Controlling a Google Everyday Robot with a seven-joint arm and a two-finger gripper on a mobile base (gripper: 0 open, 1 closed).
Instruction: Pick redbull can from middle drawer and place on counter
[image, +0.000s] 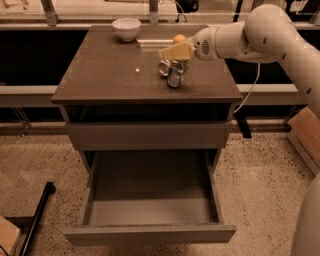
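Observation:
The redbull can (174, 78), small, dark and silvery, is slightly tilted over the right middle of the counter (115, 75), its base at or just above the surface. My gripper (181, 46) reaches in from the right on the white arm and is open above the can. The middle drawer (150, 212) is pulled out below at the front, and its grey floor is bare.
A white bowl (126, 28) stands at the counter's back left. An orange ball (179, 38) lies at the back behind my gripper. A closed grey drawer front (150, 135) sits above the open drawer. A cardboard box (305, 132) is on the floor at right, and a black pole (37, 212) at left.

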